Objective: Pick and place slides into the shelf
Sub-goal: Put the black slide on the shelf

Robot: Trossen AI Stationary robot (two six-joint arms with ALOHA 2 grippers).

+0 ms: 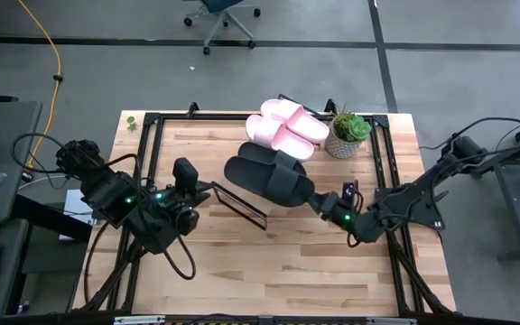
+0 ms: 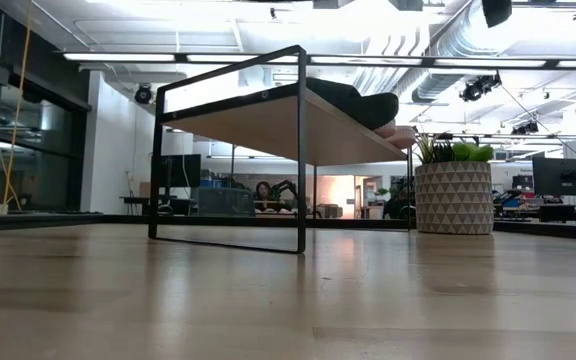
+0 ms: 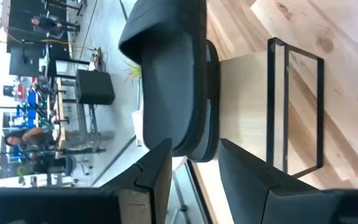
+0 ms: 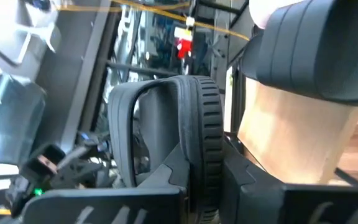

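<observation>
The shelf (image 2: 268,125) stands mid-table, and its light board (image 4: 291,130) slants. Two pink slides (image 1: 287,126) lie on its far right part. One black slide (image 1: 253,165) lies on the board next to them. My right gripper (image 1: 326,200) is at the shelf's right near side, shut on the second black slide (image 1: 287,187). My left gripper (image 1: 208,191) is open at the shelf's left end. In the left wrist view its fingers (image 3: 160,168) stand on either side of a black slide's end (image 3: 188,140), apart from it. My right gripper pinches the second black slide by its sole (image 4: 199,134) at the end nearest the gripper, one finger (image 4: 166,180) on the strap side and one on the underside. It comes from the table's right, roughly level. The slide is held about flat over the shelf's near side.
A potted plant in a patterned pot (image 1: 346,135) stands just right of the pink slides. The shelf's black frame (image 1: 242,206) juts toward the near side between the two grippers. Bare plank tabletop (image 1: 278,262) lies toward the near edge.
</observation>
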